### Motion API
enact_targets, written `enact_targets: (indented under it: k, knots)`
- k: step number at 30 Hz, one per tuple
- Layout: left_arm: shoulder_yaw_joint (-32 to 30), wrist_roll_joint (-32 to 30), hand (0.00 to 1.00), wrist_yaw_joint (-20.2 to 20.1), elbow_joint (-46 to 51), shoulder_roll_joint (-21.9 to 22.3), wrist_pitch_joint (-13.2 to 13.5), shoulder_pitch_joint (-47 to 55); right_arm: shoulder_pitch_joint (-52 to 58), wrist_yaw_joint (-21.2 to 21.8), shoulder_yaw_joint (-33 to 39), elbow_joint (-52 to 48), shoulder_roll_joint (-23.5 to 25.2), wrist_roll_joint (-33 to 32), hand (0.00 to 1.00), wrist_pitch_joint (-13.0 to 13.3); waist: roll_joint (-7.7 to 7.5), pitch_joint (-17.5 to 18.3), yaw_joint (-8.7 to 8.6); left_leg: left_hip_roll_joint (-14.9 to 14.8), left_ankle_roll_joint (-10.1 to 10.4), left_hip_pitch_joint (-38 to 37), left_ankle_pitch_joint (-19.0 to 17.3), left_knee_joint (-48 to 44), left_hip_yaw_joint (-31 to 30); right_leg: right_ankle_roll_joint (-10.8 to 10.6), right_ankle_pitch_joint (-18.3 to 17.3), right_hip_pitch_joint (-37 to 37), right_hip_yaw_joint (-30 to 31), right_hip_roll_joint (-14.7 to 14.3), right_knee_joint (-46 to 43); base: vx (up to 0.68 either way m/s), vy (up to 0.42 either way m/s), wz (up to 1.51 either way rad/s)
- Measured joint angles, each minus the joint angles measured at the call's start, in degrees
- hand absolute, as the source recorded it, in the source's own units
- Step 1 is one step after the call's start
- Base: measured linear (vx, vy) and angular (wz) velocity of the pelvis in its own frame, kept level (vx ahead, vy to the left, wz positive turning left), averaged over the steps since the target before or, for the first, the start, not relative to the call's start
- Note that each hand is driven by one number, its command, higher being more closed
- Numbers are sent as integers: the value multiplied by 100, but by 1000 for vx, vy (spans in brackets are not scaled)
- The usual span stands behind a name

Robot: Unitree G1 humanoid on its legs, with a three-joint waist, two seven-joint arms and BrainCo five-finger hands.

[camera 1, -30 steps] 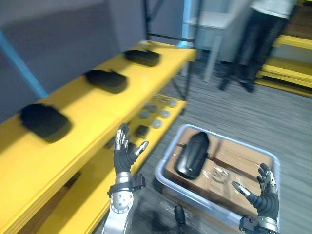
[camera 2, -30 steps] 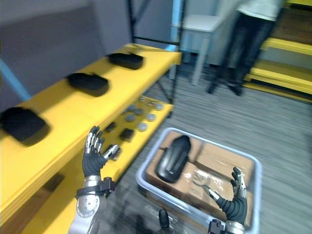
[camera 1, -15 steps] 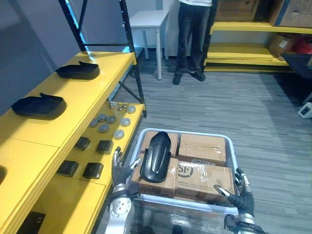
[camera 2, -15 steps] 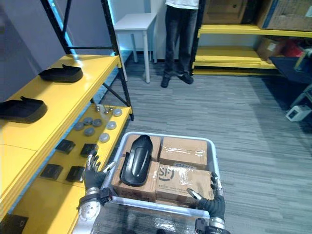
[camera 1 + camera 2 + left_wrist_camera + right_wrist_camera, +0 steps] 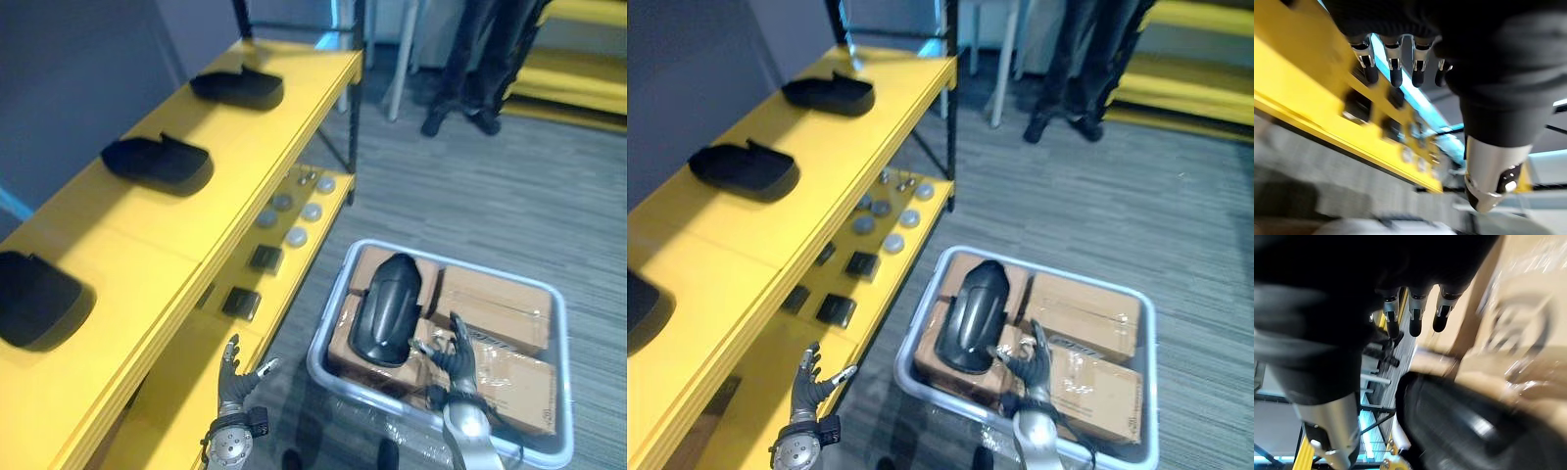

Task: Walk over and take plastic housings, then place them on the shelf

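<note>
A black plastic housing (image 5: 384,309) lies on cardboard boxes (image 5: 490,333) inside a grey bin (image 5: 323,367) on the floor. My right hand (image 5: 453,359) is open over the boxes, just right of that housing (image 5: 1459,426), not touching it. Three more black housings (image 5: 157,162) (image 5: 238,88) (image 5: 37,299) rest on the yellow shelf's top board (image 5: 127,235). My left hand (image 5: 235,377) hangs open beside the shelf's lower board (image 5: 211,343), its fingers (image 5: 1393,68) straight.
Small black blocks (image 5: 241,303) and grey round discs (image 5: 294,211) sit on the lower yellow board. A person's legs (image 5: 480,59) stand at the far end of the aisle by a white table leg. Grey carpet spreads right of the bin.
The camera has swung, so the whole view shifted. My right hand has come inward over the boxes toward the housing in the bin. My left hand now shows lower, by the shelf.
</note>
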State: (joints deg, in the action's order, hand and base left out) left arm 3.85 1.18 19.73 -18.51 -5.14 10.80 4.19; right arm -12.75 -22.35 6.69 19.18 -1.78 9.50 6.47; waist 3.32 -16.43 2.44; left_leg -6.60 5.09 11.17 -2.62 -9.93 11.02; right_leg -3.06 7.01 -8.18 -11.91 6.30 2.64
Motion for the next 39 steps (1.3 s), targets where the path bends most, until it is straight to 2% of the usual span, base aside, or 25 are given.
enact_targets:
  k: [2,3,5,10,17,21,29,30,34,37,39]
  knots:
    - [44,198,0,-27,-212,-54,22,-115,-816,-263,25,323,-59,176,0,-187,-14,-279,67,46,-75,193,0,-49,-12,-35,63,-165,0,46,-2,-48,79,3]
    - [60,226,0,-36,-297,-58,30,-150,-976,-315,42,399,-86,216,0,-200,-11,-308,93,51,-113,267,-4,-55,-13,-38,80,-233,3,52,-2,-30,54,-1]
    - [213,334,0,-115,-532,-83,47,-307,-1629,-481,247,629,-224,324,0,-334,-22,-587,153,61,-140,434,-3,-150,-17,-39,134,-354,9,71,-8,-18,41,0]
    - [213,656,0,-189,-1060,-103,136,-538,-2315,-695,291,717,-667,570,0,-477,-26,-817,177,51,-176,782,-25,-310,-22,-58,201,-641,36,74,-27,-6,15,-1]
    - [213,770,0,-239,-1626,-93,155,-797,-2340,-1068,421,732,-685,1187,0,-782,-14,-931,180,28,-279,1057,-108,-539,-50,-58,200,-855,52,60,-137,-10,20,0]
    - [213,771,0,-239,-1696,-92,156,-872,-2351,-1204,491,762,-702,1254,0,-794,-10,-943,180,26,-280,1208,-111,-598,-81,-57,200,-1006,52,61,-203,-6,7,1]
    - [210,896,0,-234,-2048,-94,174,-1110,-2801,-1025,675,2407,-950,844,0,-793,7,-977,203,42,-295,1489,-97,-662,-159,-28,221,-1235,34,39,-216,0,0,0]
    - [211,920,0,-233,-2065,-95,175,-1115,-2888,-1027,681,2548,-991,779,100,-774,8,-978,199,45,-295,1495,-97,-662,-161,-28,221,-1240,35,40,-215,0,0,0]
    - [221,1105,0,-231,-2112,-93,207,-1167,-3886,-1043,851,3868,-1585,369,100,-738,28,-989,221,54,-298,1593,-96,-704,-219,-6,239,-1290,2,42,-211,-4,10,4]
    - [218,1158,0,-231,-2234,-100,204,-1330,-4146,-979,860,4286,-2083,93,100,-739,108,-1029,274,60,-302,1694,-94,-750,-334,-5,240,-1297,-91,38,-211,-13,12,16]
    - [216,1190,0,-231,-2251,-100,201,-1366,-4194,-953,860,4329,-2224,-21,100,-739,130,-1040,276,58,-314,1724,-83,-782,-372,-5,240,-1300,-127,31,-210,7,6,10]
